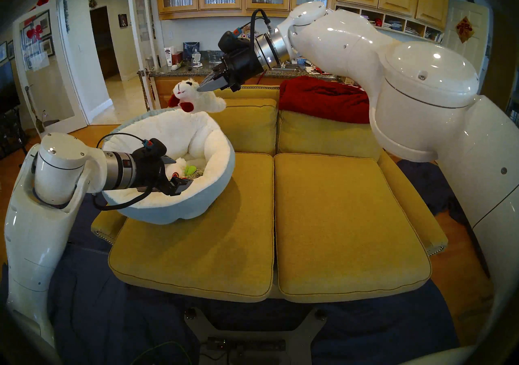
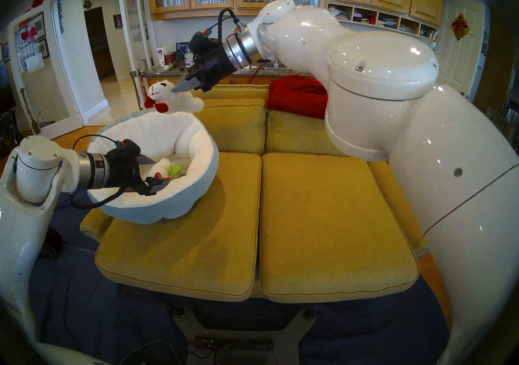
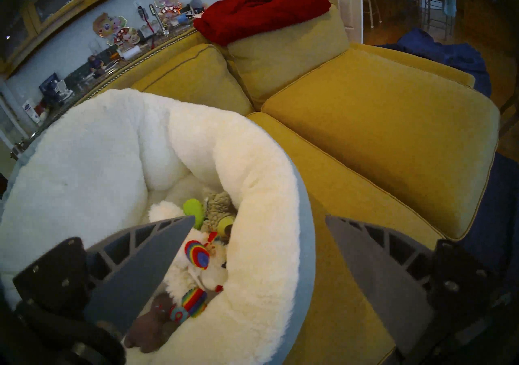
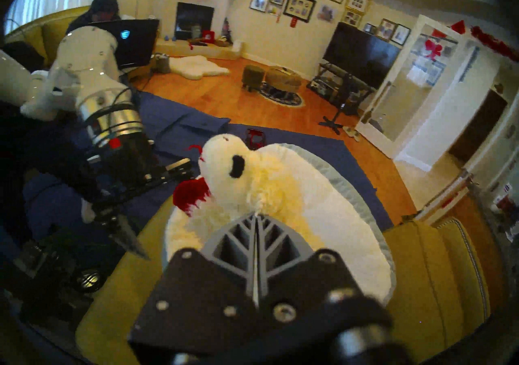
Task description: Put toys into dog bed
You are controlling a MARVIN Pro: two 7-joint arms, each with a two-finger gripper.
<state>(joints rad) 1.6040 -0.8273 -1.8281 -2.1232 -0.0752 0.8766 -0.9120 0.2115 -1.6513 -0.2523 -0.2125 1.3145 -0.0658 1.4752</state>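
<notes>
The dog bed [image 1: 216,142] [image 2: 202,142], cream inside and pale blue outside, sits on the sofa's left seat cushion. My right gripper [image 1: 203,86] [image 4: 256,215] is shut on the fur of a white lamb toy [image 1: 196,100] [image 4: 252,176] with red ears, held in the air above the bed's far rim. My left gripper [image 1: 177,173] [image 3: 259,217] is open and straddles the near rim, one finger inside and one outside. Inside the bed [image 3: 266,159] lie a rainbow-trimmed lamb [image 3: 202,269], a shaggy tan toy [image 3: 219,207] with lime-green parts and a dark purple-brown toy [image 3: 151,325].
A dark red blanket [image 1: 323,100] is draped over the right back cushion. The mustard-yellow right seat cushion [image 1: 345,221] is bare. Dark blue cloth [image 1: 112,314] covers the floor around the sofa. A kitchen counter stands behind the sofa back.
</notes>
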